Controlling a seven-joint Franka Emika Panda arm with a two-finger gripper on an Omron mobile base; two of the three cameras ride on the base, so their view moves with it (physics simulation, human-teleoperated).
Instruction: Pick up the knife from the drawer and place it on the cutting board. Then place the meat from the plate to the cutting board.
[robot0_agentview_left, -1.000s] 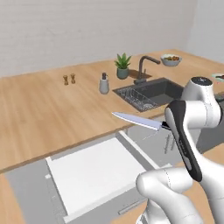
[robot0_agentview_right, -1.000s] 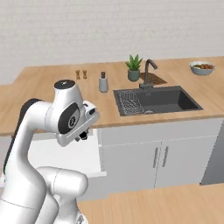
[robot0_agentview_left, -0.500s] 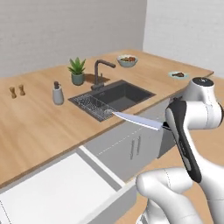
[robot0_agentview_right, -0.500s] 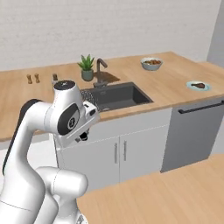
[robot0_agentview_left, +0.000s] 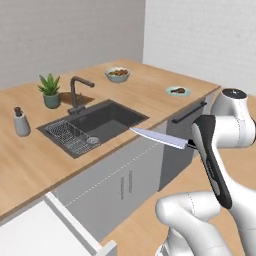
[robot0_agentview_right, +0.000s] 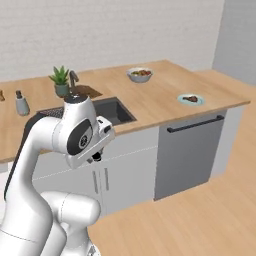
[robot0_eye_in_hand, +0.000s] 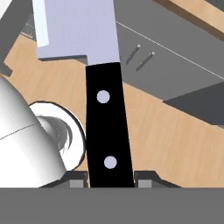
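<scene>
Knife carried in mid-air, black handle clamped between the fingers of the hand, silver blade pointing left and out over the cabinet fronts, level with the front edge of the table. From left to right in the left base view: corner of the open drawer at the bottom edge, white inside showing; soap bottle and potted plant at the back; sink with its dark faucet and a wire rack in the basin; fruit bowl further along; then the plate with the meat on it, near the table's far right corner above the dishwasher. Compared with a second ago, whole scene slid leftward in both base views: drawer gone from centre to the bottom corner, plate and meat newly in sight, so a drive of the base to the right rather than any move of the things. Grip on the handle unchanged, blade held at the same slant. Knife out of the drawer, then, and in transit; cutting board not yet seen, probably further right. Meat untouched on its plate, second half of the job not started.
</scene>
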